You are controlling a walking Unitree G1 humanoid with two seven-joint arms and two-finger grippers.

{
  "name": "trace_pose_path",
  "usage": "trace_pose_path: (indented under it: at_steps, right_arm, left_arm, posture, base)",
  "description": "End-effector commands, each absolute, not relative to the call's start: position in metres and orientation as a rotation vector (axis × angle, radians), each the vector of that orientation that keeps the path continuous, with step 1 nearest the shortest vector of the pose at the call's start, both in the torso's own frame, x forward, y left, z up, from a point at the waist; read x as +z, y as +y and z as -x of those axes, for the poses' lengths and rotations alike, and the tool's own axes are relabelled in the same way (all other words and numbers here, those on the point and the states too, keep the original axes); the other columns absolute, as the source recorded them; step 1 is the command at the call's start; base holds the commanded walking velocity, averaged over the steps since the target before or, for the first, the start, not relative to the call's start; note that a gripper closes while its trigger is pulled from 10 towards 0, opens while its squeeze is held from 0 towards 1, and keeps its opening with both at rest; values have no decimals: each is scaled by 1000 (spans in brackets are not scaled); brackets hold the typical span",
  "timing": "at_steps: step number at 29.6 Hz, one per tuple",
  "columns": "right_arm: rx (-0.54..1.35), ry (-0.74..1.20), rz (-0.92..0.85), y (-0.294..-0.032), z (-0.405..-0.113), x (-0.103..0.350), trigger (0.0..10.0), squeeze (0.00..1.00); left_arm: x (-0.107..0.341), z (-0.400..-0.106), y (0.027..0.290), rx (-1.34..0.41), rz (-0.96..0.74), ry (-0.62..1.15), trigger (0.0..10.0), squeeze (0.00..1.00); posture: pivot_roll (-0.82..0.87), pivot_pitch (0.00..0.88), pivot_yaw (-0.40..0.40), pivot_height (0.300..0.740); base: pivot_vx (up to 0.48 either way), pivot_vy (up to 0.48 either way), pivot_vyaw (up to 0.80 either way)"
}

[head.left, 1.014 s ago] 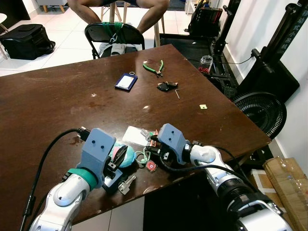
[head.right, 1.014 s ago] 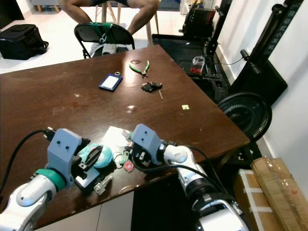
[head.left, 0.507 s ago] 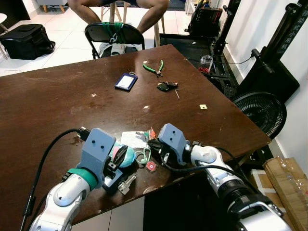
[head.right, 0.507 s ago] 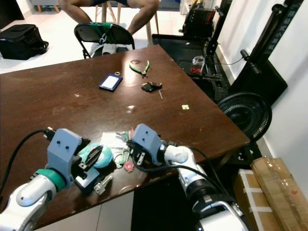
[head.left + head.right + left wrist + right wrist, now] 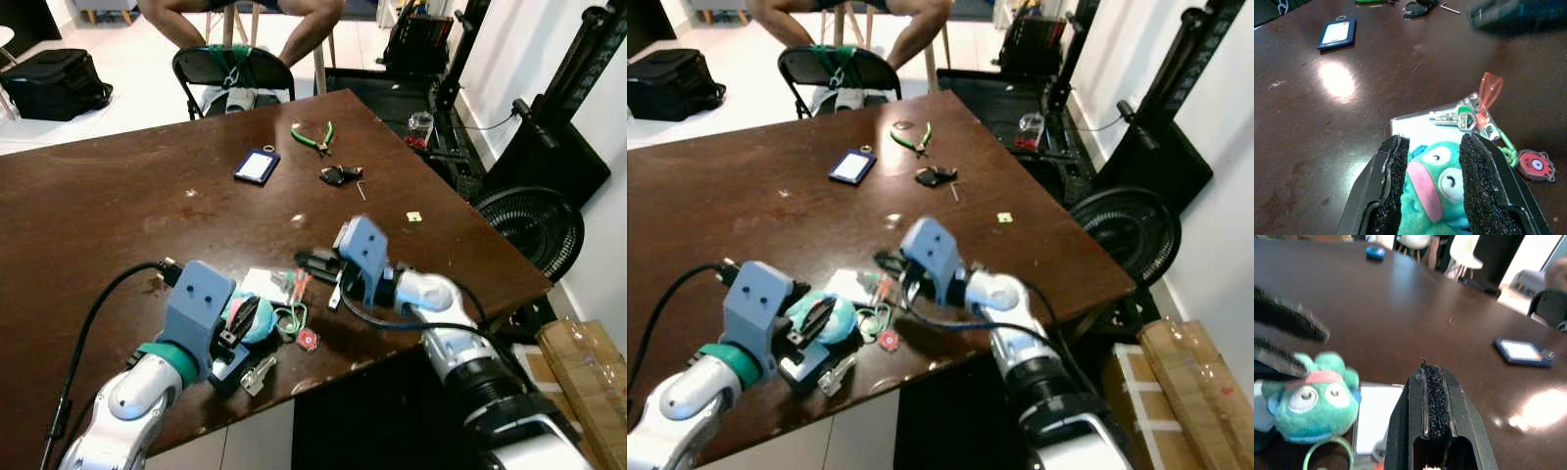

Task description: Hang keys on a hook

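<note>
My left gripper (image 5: 245, 319) is held above the table's near edge, shut on a teal plush keychain (image 5: 1434, 181) with one finger (image 5: 1392, 161) on each side. Spread beside the plush are a silver key with a green head (image 5: 1457, 119), an orange tag (image 5: 297, 283), a green ring (image 5: 290, 317) and a red round charm (image 5: 308, 339), partly on a white card (image 5: 263, 283). My right gripper (image 5: 308, 261) hovers just above and beyond this bundle, blurred, with its fingers (image 5: 1426, 382) pressed shut and nothing seen between them.
Farther back on the brown table (image 5: 118, 206) lie a blue card holder (image 5: 257, 165), green pliers (image 5: 315, 137), a black key fob (image 5: 338, 175) and a small yellow scrap (image 5: 413, 216). Behind the table a person sits beyond a folding chair (image 5: 232, 70). A fan (image 5: 534, 230) stands right.
My right gripper has risen off the key bundle. The card and keys slid slightly left. The left gripper has stayed put.
</note>
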State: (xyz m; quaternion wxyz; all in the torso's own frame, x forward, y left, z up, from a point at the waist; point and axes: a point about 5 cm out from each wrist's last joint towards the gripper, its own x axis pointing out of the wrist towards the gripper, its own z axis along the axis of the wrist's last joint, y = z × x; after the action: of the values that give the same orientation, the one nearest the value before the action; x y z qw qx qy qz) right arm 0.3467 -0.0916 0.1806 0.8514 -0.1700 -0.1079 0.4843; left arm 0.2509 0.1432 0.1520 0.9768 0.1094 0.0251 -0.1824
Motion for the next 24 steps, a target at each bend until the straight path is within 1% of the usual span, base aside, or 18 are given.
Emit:
trace_pose_path:
  at_steps: [1,8,9,19,24]
  right_arm:
    - [1035,-160,371,-92,-340,161,10000,0]
    - [1071,-52,440,-95,-332,131,10000,4]
    - [1076,-20,451,-95,-331,123,10000,1000]
    - [1107,24,451,-95,-326,116,10000,1000]
    - [1122,44,460,-101,-322,115,10000,1000]
  left_arm:
    - [147,-248,143,-368,-223,78,10000,0]
    - [147,-248,143,-369,-221,79,10000,0]
    - [147,-248,143,-369,-221,79,10000,0]
    - [147,-247,144,-363,-223,78,10000,0]
    - [147,-247,145,-361,-223,79,10000,0]
  posture:
    - [11,85,76,740]
    - [9,86,74,740]
    - [9,86,74,740]
    - [19,81,67,740]
    - [12,79,69,740]
  base:
    - [0,0,0]
    - [0,0,0]
    - [0,0,0]
    - [0,0,0]
    - [0,0,0]
